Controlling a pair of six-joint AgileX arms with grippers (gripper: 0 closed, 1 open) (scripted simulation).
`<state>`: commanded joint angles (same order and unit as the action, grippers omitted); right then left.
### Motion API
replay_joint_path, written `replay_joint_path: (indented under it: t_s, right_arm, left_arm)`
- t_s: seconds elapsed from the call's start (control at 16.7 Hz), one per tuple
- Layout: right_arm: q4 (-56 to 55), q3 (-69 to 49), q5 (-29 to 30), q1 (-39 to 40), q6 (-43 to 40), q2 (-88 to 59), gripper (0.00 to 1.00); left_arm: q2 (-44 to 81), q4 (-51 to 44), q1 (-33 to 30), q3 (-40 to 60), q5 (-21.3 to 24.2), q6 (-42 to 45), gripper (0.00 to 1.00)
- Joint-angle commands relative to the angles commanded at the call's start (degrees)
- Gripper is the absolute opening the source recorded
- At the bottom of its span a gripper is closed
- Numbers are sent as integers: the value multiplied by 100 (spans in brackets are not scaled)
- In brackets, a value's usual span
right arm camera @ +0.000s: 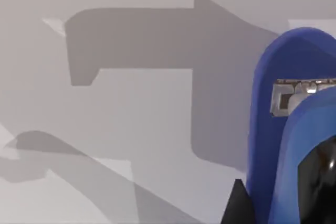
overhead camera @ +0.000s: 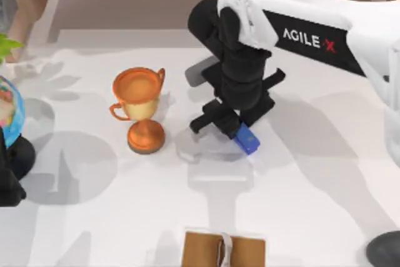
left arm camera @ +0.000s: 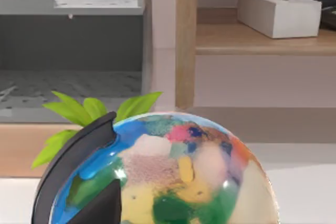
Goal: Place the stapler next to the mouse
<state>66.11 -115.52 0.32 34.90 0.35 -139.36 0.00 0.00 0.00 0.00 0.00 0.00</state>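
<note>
My right gripper (overhead camera: 240,130) reaches over the middle of the table and is shut on the blue stapler (overhead camera: 247,139), which sticks out from under the black fingers. In the right wrist view the stapler (right arm camera: 294,129) stands close, blue with a metal strip, above the white table. Its shadow on the table suggests it is held slightly off the surface. The mouse (overhead camera: 385,248), a dark grey rounded shape, lies at the front right corner, cut by the frame edge and well apart from the stapler. My left gripper (overhead camera: 7,186) is parked at the left edge beside the globe.
An orange trophy cup (overhead camera: 140,107) stands left of the stapler. A colourful globe (overhead camera: 6,117) (left arm camera: 173,177) sits at the far left with green leaves (left arm camera: 89,111) behind it. A brown box (overhead camera: 225,249) lies at the front edge. A wooden shelf (left arm camera: 252,38) holds a tissue box (left arm camera: 278,11).
</note>
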Motion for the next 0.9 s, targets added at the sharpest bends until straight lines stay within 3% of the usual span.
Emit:
replay_joint_path:
  t_s: [0.9]
  right_arm:
    - [168,84,3,-195,81,346,0]
  left_arm:
    - [0,0,0,0,0,0,100]
